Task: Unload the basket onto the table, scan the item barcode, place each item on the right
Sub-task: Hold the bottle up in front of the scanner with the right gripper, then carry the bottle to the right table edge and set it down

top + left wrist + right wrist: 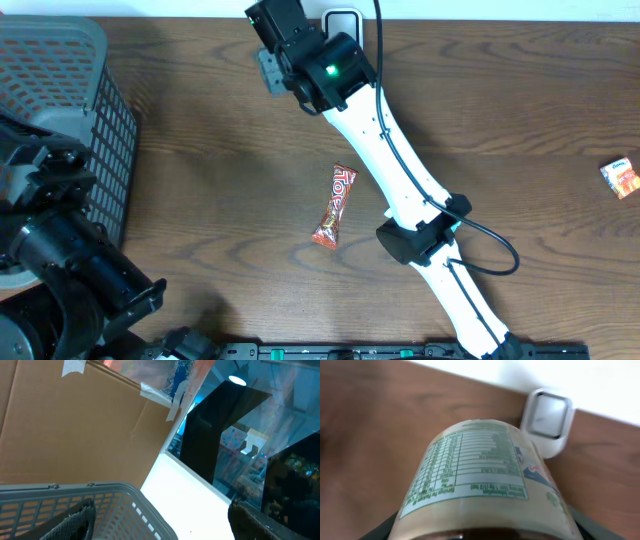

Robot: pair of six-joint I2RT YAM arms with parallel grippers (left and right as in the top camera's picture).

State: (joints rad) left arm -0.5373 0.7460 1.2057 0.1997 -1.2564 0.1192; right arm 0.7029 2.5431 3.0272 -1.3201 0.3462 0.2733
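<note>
Above the wood-grain table (200,150), right fingers (602,527) around a labelled jar (480,470), left fingers (70,522) wide and empty.

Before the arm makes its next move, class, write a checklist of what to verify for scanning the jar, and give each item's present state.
1. Right tool grips the jar: ok.
2. Scanner lies ahead of the jar: ok.
3. Barcode faces the scanner: cannot tell; only the nutrition panel shows.
4. Left tool is open above the basket, away from the scanner: ok.
5. Candy bar lies apart from the scanner: ok.
</note>
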